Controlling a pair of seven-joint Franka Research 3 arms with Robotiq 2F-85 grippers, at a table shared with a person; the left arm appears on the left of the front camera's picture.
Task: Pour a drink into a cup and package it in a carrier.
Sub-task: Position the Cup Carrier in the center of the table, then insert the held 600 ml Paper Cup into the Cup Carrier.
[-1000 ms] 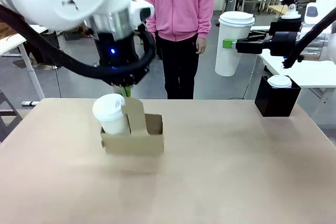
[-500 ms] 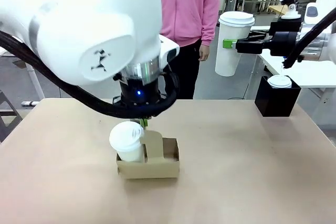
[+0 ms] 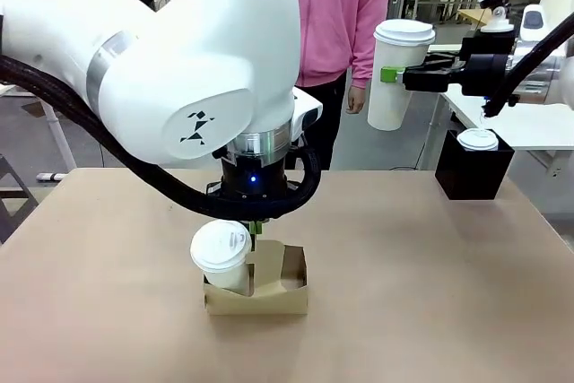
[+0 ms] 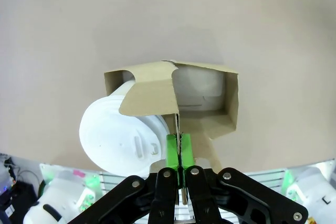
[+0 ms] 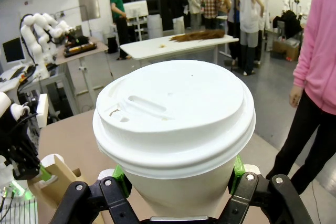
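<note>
- In the left slot of the carrier (image 3: 269,298): lidded white cup (image 3: 221,248), leaning; the carrier is mid-counter (image 3: 430,293).
- Above the carrier: left gripper (image 4: 179,142), pinching its centre handle (image 4: 152,98).
- Well right of the carrier, higher: right gripper (image 3: 390,74), clamped round a second cup (image 3: 395,105), lidded.

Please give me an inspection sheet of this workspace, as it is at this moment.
Surface: beige table, no spill seen.
Job's things: brown cardboard carrier holds one lidded white paper cup; second lidded white cup in the air.
Clutter: black square box with a third lidded cup, far right corner.
Grippers: left gripper shut on the carrier's handle; right gripper shut on the second cup.
Cables: black cable along the left arm.
Surroundings: person in pink top at the far side.
</note>
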